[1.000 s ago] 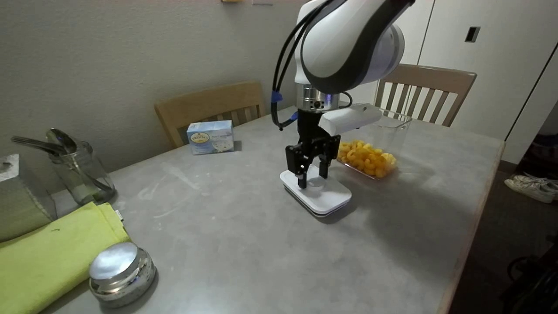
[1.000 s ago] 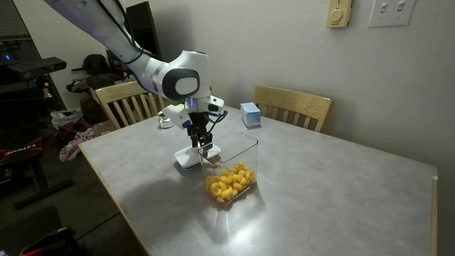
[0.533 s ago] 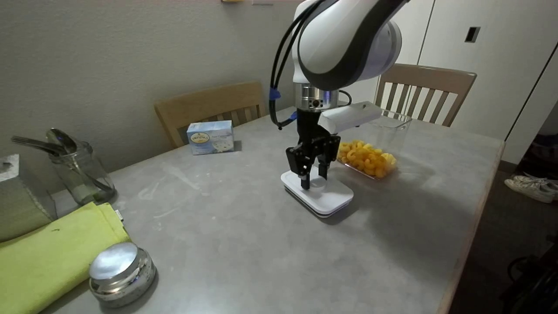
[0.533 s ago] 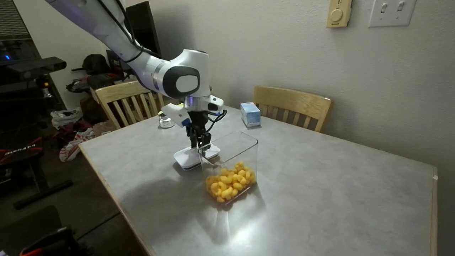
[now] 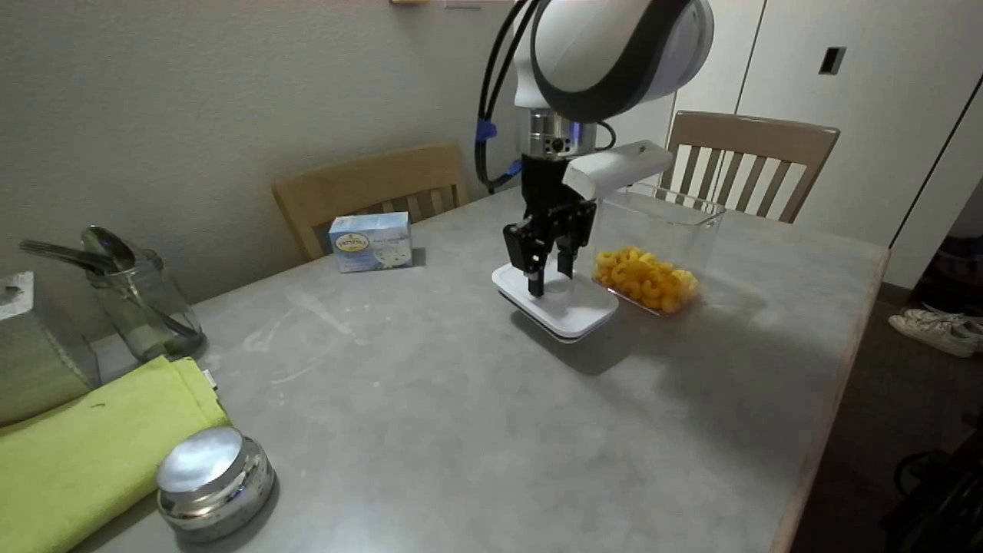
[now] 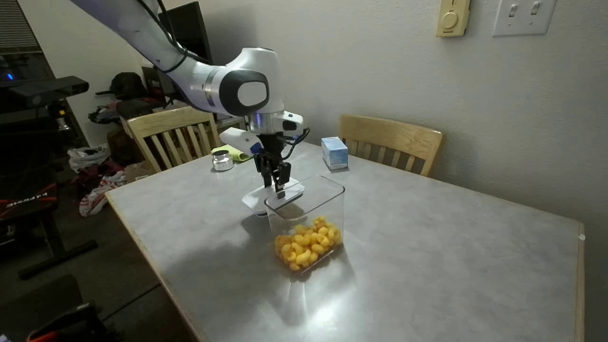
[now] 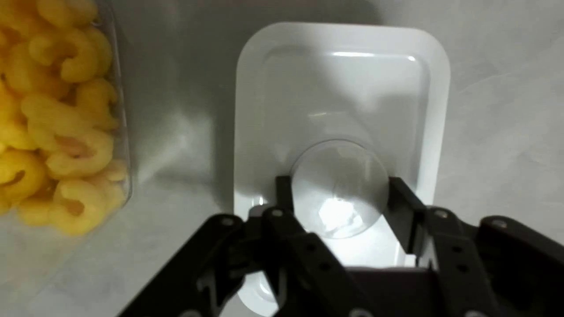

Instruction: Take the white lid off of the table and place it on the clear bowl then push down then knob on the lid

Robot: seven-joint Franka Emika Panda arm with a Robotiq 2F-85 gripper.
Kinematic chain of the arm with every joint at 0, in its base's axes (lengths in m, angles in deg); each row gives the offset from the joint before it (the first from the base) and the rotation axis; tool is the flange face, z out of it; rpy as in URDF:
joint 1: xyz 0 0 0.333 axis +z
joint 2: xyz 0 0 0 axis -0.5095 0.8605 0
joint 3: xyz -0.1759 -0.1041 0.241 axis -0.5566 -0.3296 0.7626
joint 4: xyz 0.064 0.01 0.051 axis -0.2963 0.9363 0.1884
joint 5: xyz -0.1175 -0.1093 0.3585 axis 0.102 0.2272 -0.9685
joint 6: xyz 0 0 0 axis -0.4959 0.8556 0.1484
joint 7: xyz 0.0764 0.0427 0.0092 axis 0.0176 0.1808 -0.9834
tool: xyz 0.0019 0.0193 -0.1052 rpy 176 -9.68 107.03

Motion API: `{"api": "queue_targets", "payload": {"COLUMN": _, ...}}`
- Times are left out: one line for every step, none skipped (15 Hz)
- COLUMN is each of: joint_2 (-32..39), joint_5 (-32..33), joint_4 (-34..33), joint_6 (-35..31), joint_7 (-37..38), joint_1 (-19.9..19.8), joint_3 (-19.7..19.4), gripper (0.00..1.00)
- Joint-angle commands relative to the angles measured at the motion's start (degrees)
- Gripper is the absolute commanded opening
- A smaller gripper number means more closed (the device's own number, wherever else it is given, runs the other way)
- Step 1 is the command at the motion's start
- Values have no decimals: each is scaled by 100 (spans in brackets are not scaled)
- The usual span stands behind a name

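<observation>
Gripper (image 5: 551, 278) is pinching knob (image 7: 339, 176); lid (image 7: 343, 83) is looking light, stiff, slick. Knob's sides are likely offering best hold.

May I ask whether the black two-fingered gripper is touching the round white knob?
Touching: the wrist view shows the gripper closed on the knob, its fingers against opposite sides.

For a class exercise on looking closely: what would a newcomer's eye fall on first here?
Probably the gripper, closed on the knob and holding the lid above the table. Next, perhaps, the orange-yellow food in the bowl nearby. In an exterior view, the yellow cloth stands out at the left edge.
</observation>
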Motion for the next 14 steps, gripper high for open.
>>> {"api": "queue_targets", "payload": {"joint_2": -433, "joint_5": 198, "joint_4": 78, "joint_6": 97, "joint_7": -54, "joint_1": 61, "joint_3": -97, "gripper": 29}}
{"api": "queue_targets", "payload": {"joint_2": -502, "joint_5": 241, "joint_4": 71, "joint_6": 92, "joint_7": -55, "joint_1": 58, "joint_3": -99, "gripper": 29}}
{"api": "queue_targets", "payload": {"joint_2": -571, "joint_5": 287, "joint_4": 62, "joint_6": 119, "joint_7": -58, "joint_1": 58, "joint_3": -99, "gripper": 29}}
{"api": "queue_targets", "payload": {"joint_2": -641, "joint_5": 332, "joint_4": 55, "joint_6": 137, "joint_7": -57, "joint_1": 59, "joint_3": -104, "gripper": 29}}
{"api": "queue_targets", "payload": {"joint_2": -691, "joint_5": 378, "joint_4": 52, "joint_6": 135, "joint_7": -52, "joint_1": 61, "joint_3": -108, "gripper": 29}}
{"api": "queue_targets", "payload": {"joint_2": -753, "joint_5": 423, "joint_4": 42, "joint_6": 161, "joint_7": -55, "joint_1": 60, "joint_3": -111, "gripper": 29}}
{"api": "queue_targets", "payload": {"joint_2": -796, "joint_5": 463, "joint_4": 34, "joint_6": 170, "joint_7": -55, "joint_1": 59, "joint_3": -114, "gripper": 29}}
{"api": "queue_targets", "payload": {"joint_2": -833, "joint_5": 520, "joint_4": 16, "joint_6": 188, "joint_7": -53, "joint_1": 63, "joint_3": -124, "gripper": 29}}
{"api": "queue_targets", "payload": {"joint_2": -870, "joint_5": 571, "joint_4": -7, "joint_6": 208, "joint_7": -49, "joint_1": 65, "joint_3": -133, "gripper": 29}}
{"api": "queue_targets", "payload": {"joint_2": -903, "joint_5": 630, "joint_4": -39, "joint_6": 253, "joint_7": -28, "joint_1": 76, "joint_3": -147, "gripper": 29}}
{"api": "queue_targets", "payload": {"joint_2": -927, "joint_5": 673, "joint_4": -63, "joint_6": 260, "joint_7": -39, "joint_1": 75, "joint_3": -146, "gripper": 29}}
{"api": "queue_targets", "payload": {"joint_2": -952, "joint_5": 721, "joint_4": -104, "joint_6": 300, "joint_7": -31, "joint_1": 78, "joint_3": -153, "gripper": 29}}
{"api": "queue_targets", "payload": {"joint_2": -976, "joint_5": 762, "joint_4": -143, "joint_6": 345, "joint_7": -24, "joint_1": 78, "joint_3": -156, "gripper": 29}}
{"api": "queue_targets", "payload": {"joint_2": -993, "joint_5": 794, "joint_4": -188, "joint_6": 399, "joint_7": -21, "joint_1": 77, "joint_3": -159, "gripper": 29}}
